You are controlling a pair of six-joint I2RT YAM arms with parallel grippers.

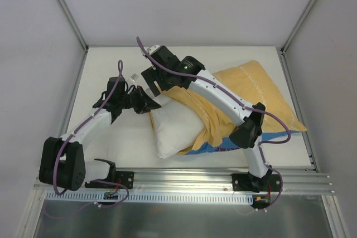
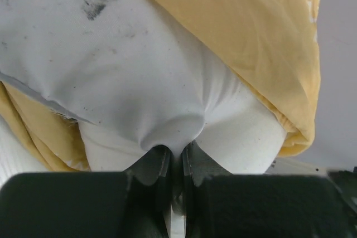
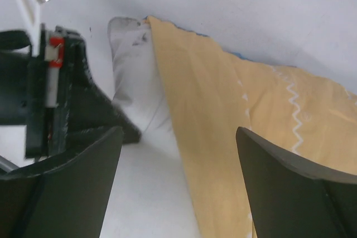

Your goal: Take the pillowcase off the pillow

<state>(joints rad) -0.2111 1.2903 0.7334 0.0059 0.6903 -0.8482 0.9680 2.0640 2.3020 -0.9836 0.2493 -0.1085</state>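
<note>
**Pillow (image 1: 170, 129) pinched at one corner, pillowcase (image 1: 251, 90) half off**

Pillow lies on the bench (image 1: 106, 59), its near end bared and the rest inside the yellow-orange pillowcase. The left gripper (image 2: 175, 151) is clamped tight on a small pucker of the pillow's white cloth. The right gripper (image 3: 179, 132) hangs wide open over the pillowcase edge, holding nothing. So thin a pinch could slip under a hard pull, and a deep right-side grasp might catch pillow along with pillowcase.

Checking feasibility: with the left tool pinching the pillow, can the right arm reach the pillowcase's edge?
Probably yes: the right tool hangs open just above the pillowcase edge with nothing between, and the left tool on the pillow sits aside.
</note>
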